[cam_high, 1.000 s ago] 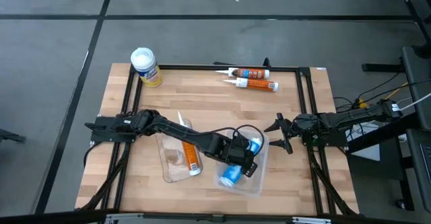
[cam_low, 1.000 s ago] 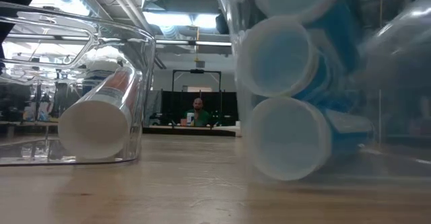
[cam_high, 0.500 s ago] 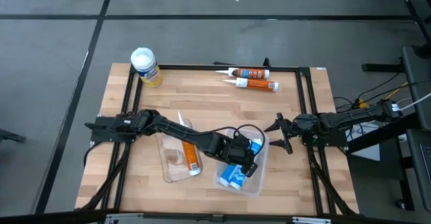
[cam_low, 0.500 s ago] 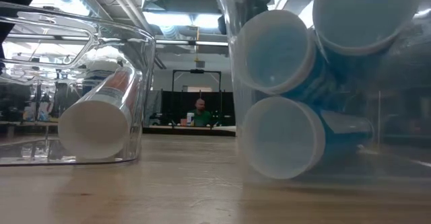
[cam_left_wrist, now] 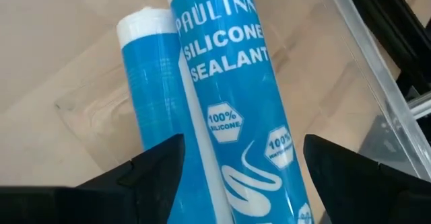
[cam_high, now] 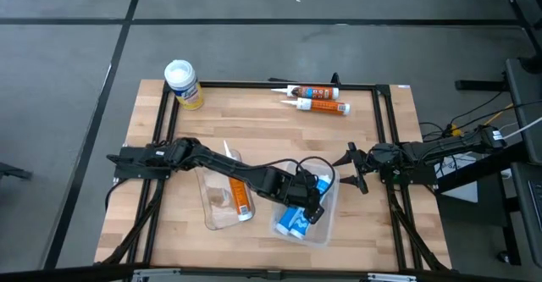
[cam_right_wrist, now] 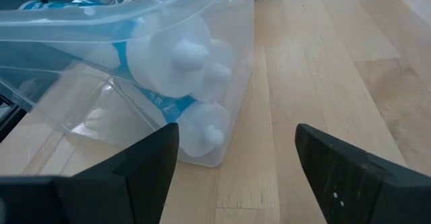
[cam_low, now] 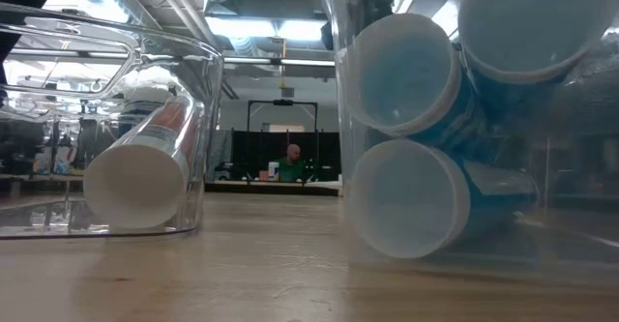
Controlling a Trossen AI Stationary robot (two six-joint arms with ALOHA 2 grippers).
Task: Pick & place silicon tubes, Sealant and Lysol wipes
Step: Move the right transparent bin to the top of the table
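Note:
Three blue silicone sealant tubes [cam_high: 295,221] lie stacked in a clear bin [cam_high: 330,224] near the table's front. In the low view their white ends [cam_low: 416,196] show two over one. My left gripper [cam_high: 306,197] hovers open over the bin. In the left wrist view its fingers [cam_left_wrist: 242,143] stand on either side of the top tube [cam_left_wrist: 229,109]. My right gripper [cam_high: 350,168] is open and empty beside the bin's right wall [cam_right_wrist: 232,29]. The yellow Lysol wipes canister [cam_high: 183,84] stands upright at the far left corner.
A second clear bin [cam_high: 212,210] to the left holds an orange tube [cam_high: 240,194]. Two more orange tubes [cam_high: 315,91] [cam_high: 326,107] lie on the wood at the far edge. A dark metal frame [cam_high: 383,129] runs around the table. A person sits far behind [cam_low: 287,164].
The blue tube under my left gripper has come down onto the other two in the bin. It has settled toward the right of the pile in the low view. My left gripper has hardly moved.

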